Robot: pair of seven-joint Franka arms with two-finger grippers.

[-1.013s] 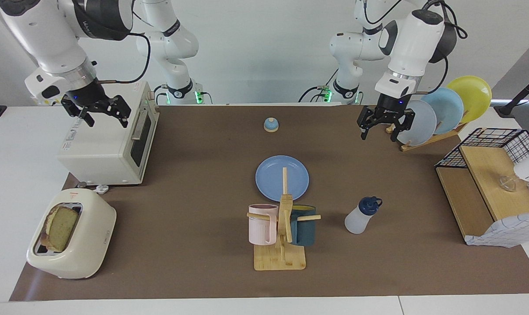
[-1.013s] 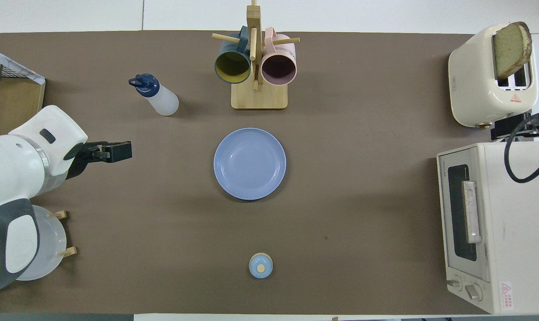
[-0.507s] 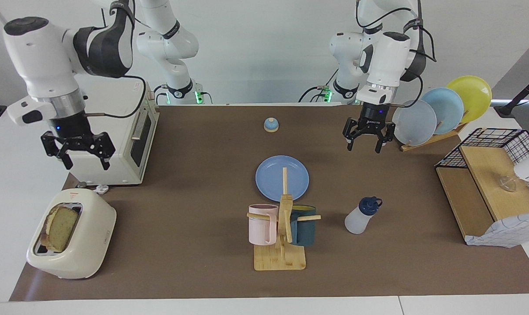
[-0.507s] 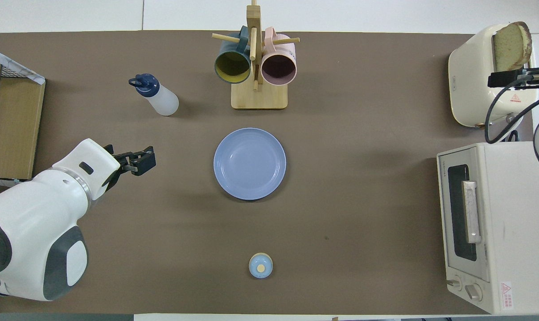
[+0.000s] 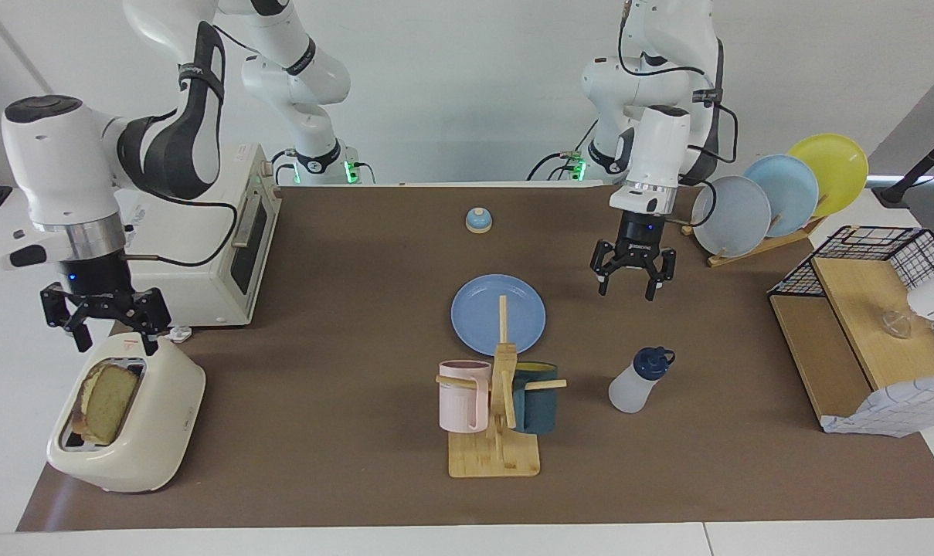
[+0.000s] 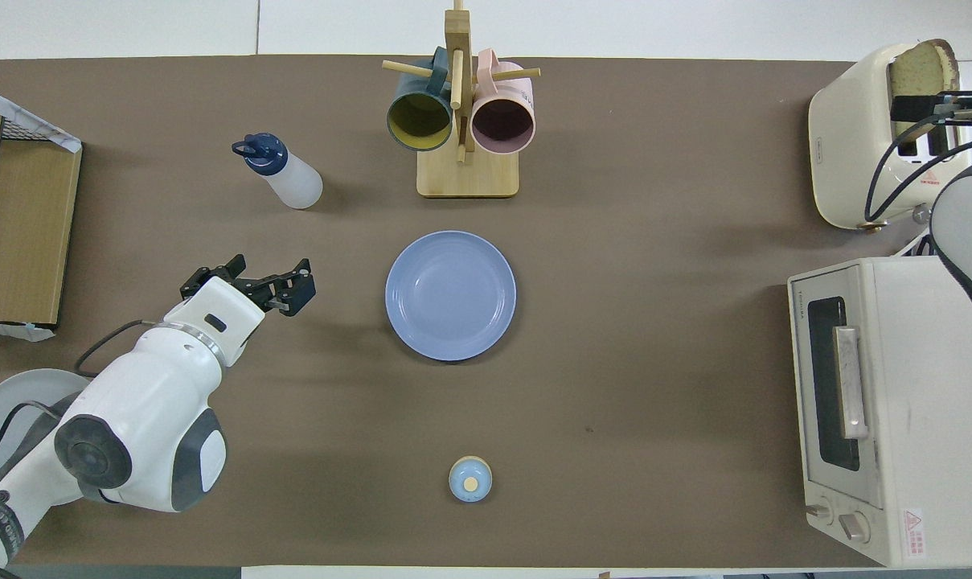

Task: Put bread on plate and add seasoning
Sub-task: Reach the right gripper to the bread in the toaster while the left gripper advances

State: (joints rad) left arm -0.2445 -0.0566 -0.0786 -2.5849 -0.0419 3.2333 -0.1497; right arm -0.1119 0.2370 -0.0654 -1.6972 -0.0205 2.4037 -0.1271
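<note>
standing in a slot of a glossy cream toaster at the corner of the table farthest from the robots on the right arm's end, the bread, a square slice with pale spongy crumb and a dark crust, leans slightly with its top half showing. the right gripper hangs just above the toaster's slots, its black fingers spread wide and empty, touching nothing. the plate, round, flat and smooth medium blue, lies bare at the middle of the brown matte table. the left gripper hovers over open table between the plate and the left arm's end, fingers likewise wide apart and holding nothing. the seasoning, a translucent white squeeze bottle with a navy cap and loop, stands upright toward the edge farthest from the robots, apart from the left gripper and beside a wooden mug stand carrying a pink ribbed mug and a dark teal mug. a boxy cream oven sits at the right arm's end near the robots. bare table surrounds the plate on all sides but the stand's.
</note>
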